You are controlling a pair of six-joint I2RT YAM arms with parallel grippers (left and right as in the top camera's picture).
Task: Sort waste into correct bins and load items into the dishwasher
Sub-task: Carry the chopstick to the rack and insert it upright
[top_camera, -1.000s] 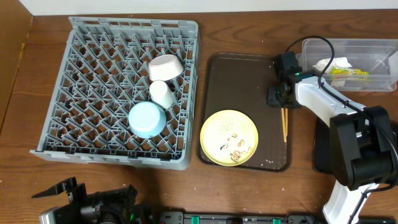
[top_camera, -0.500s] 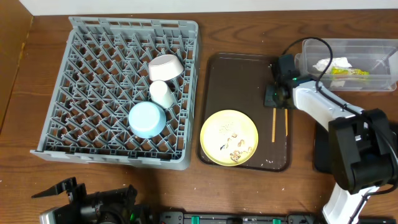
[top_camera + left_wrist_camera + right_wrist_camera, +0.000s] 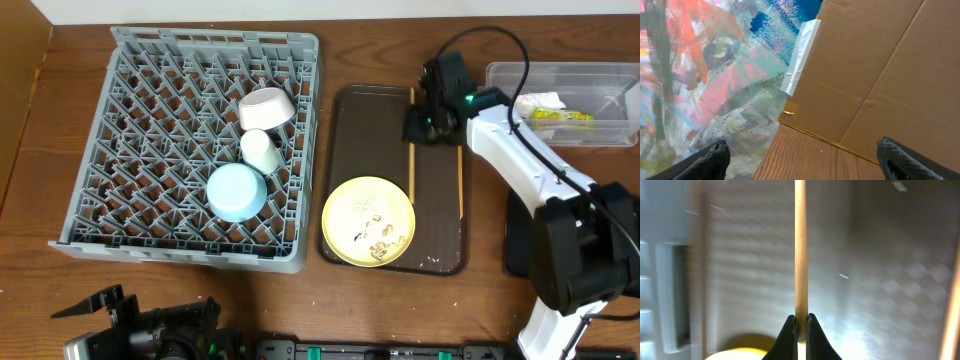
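Shifted left across the brown tray since a second ago, the right gripper pinches one chopstick, which runs toward the yellow plate. The second chopstick lies along the tray's right edge. The left gripper stands spread.

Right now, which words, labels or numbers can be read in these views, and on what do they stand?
No text can be read in any view.
wrapper in the tub: print too small to read.
chopstick in the right gripper: bare wood, no marks.
cardboard: plain, no writing.
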